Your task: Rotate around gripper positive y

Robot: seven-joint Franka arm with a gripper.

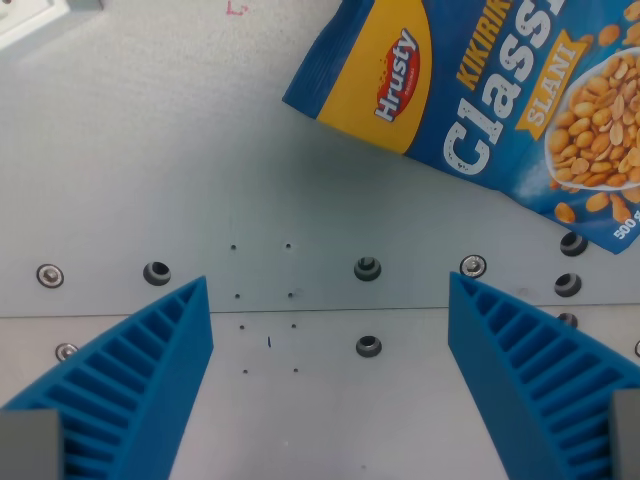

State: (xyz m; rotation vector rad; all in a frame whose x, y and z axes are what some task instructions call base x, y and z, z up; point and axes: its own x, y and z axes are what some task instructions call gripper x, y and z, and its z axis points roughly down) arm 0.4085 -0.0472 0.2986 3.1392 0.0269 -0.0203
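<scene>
Hovering gripper (330,300): blue ribbed fingers (150,370) spread wide apart, holding nothing, at 7 and 5 o'clock.
Table (150,170): grey metal plate between the fingers, with bolts (368,347) and small holes at centre.
Peanut bag (490,100): blue and yellow, lying flat at 1 o'clock, well apart from the fingers.
White object (40,20): at 11 o'clock, cut by the edge.

The gripper (330,300) has two blue ribbed fingers (140,390) that rise from the lower corners of the wrist view and taper toward their tips. Its jaws stand wide apart with nothing between them. The tips hang above a bare stretch of the grey metal table (140,160).
</scene>
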